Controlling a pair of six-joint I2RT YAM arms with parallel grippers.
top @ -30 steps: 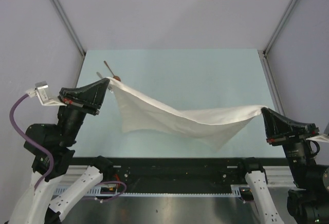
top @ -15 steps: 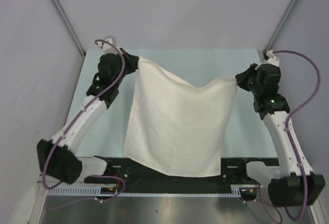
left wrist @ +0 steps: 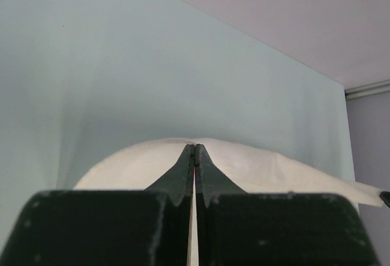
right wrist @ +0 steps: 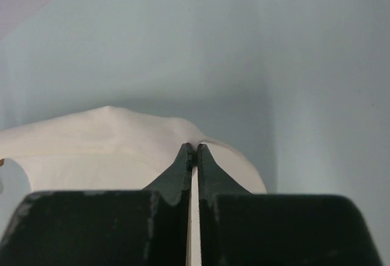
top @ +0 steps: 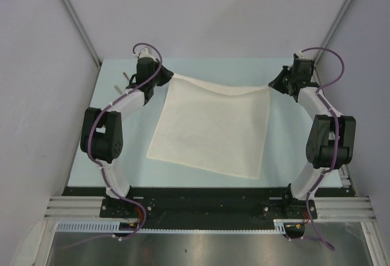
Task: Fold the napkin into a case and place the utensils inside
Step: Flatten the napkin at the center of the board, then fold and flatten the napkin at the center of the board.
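The cream-white napkin (top: 213, 125) lies spread open as a square on the pale blue table (top: 122, 156), its far edge slightly raised. My left gripper (top: 163, 77) is shut on the napkin's far left corner, and in the left wrist view the cloth (left wrist: 262, 165) bulges out from the closed tips (left wrist: 194, 147). My right gripper (top: 274, 85) is shut on the far right corner, and the napkin (right wrist: 91, 138) spreads to the left of its tips (right wrist: 194, 147). Of the utensils (top: 119, 86), only thin handle ends show left of the left arm. No case shape shows.
Both arms reach out long over the table's sides. Grey enclosure walls with metal posts (top: 79, 25) close in the back and sides. A black rail (top: 201, 196) runs along the near edge by the arm bases.
Both arms have swung from near the front to the far side, carrying the napkin's corners. The cloth went from hanging between them to lying partly on the table, its far edge held up.
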